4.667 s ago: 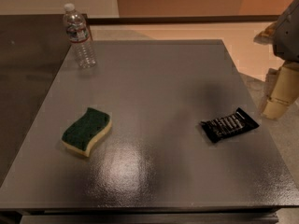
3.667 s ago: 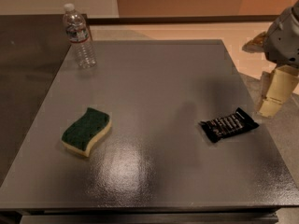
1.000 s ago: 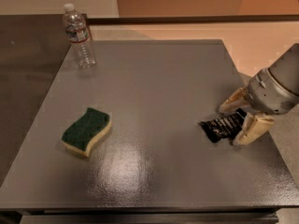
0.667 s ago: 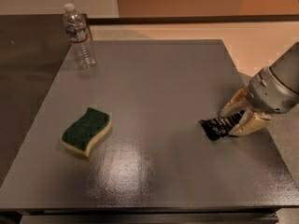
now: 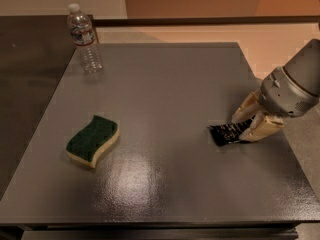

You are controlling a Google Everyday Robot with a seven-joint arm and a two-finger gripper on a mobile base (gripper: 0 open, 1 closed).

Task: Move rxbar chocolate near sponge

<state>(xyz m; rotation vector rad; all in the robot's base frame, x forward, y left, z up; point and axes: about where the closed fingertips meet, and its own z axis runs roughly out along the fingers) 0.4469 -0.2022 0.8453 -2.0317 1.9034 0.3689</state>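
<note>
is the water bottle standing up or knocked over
Upright: the water bottle stands on its base, cap up. The gripper is at the rxbar chocolate, far right.

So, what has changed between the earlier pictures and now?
The gripper came down and leftward from the right edge of the table to the right end of the snack bar; whether it grips the bar is unclear. The bar lies almost where it was. The sponge and the water bottle stayed in place.
</note>
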